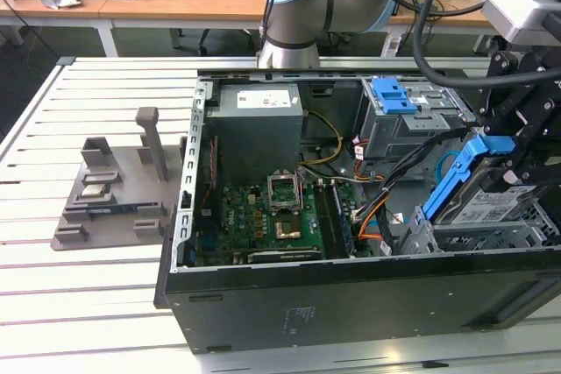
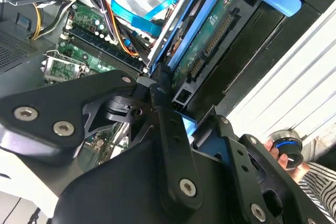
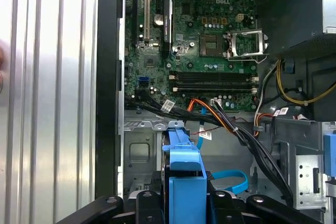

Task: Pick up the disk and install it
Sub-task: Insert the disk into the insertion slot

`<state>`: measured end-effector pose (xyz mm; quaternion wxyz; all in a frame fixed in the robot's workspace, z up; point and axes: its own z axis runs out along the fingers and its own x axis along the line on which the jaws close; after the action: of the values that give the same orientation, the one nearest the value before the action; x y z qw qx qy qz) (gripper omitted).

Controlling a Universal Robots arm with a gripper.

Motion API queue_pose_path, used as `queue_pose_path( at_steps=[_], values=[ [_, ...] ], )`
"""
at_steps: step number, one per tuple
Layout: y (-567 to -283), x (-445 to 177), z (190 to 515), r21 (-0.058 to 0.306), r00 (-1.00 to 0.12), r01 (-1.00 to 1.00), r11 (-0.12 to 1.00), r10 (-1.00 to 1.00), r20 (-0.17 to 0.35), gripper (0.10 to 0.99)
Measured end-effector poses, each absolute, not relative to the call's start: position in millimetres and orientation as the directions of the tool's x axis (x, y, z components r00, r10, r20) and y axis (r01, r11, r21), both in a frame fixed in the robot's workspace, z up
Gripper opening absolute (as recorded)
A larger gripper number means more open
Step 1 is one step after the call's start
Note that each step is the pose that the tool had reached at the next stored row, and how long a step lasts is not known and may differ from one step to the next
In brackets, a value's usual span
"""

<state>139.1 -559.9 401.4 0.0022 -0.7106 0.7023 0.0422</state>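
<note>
The disk (image 1: 487, 202), a silver drive with a white label in a blue carrier, hangs tilted over the metal drive bay (image 1: 491, 238) at the exterior view's right end of the open computer case (image 1: 351, 304). My black gripper (image 1: 513, 151) is shut on its upper end. In the second wrist view the disk (image 2: 210, 40) shows its green circuit side, with the gripper (image 2: 165, 90) clamped on its edge. In the first wrist view the blue carrier of the disk (image 3: 184, 163) sits between the two fingers (image 3: 220, 199), above the bay floor.
Inside the case are a motherboard (image 1: 263, 216), a grey power supply (image 1: 259, 120), a drive cage with a blue latch (image 1: 393, 94), and orange, black and blue cables (image 3: 231, 179) near the bay. A grey fixture (image 1: 114, 190) holding a small chip (image 1: 95, 188) lies at the exterior view's left. A hand (image 2: 286, 153) is beside the case.
</note>
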Motion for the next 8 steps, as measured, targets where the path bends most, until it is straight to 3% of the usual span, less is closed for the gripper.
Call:
queue_pose_path(
  at_steps=[8],
  values=[
    [-559.9, 139.1, 399.3, 0.056, 0.01, -0.998, -0.013, -0.998, -0.063, 0.365]
  ],
)
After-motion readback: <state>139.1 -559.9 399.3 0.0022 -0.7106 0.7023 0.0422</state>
